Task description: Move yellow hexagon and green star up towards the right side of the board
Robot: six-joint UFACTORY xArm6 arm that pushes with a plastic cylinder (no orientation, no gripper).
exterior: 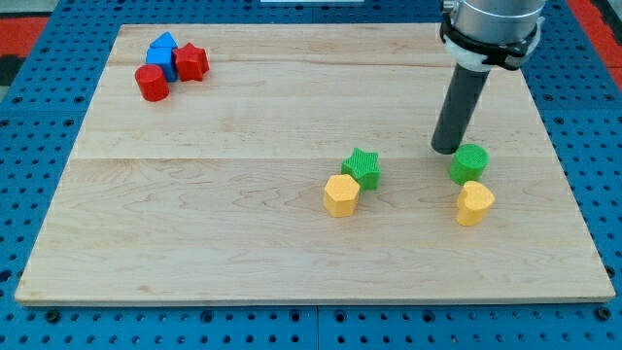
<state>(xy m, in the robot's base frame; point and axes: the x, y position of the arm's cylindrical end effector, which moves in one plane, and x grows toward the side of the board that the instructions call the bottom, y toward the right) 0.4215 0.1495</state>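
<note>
The yellow hexagon (341, 194) lies a little right of the board's middle, toward the view's bottom. The green star (362, 167) touches it on its upper right. My tip (446, 149) rests on the board to the right of the star, well apart from it. The tip is right beside the upper left of a green cylinder (469, 163). No block touches the tip that I can tell.
A yellow heart-shaped block (474, 202) lies just below the green cylinder. At the view's top left a red cylinder (152, 83), a blue block (162, 55) and a red star (191, 62) cluster together. The wooden board (243, 243) sits on a blue pegboard.
</note>
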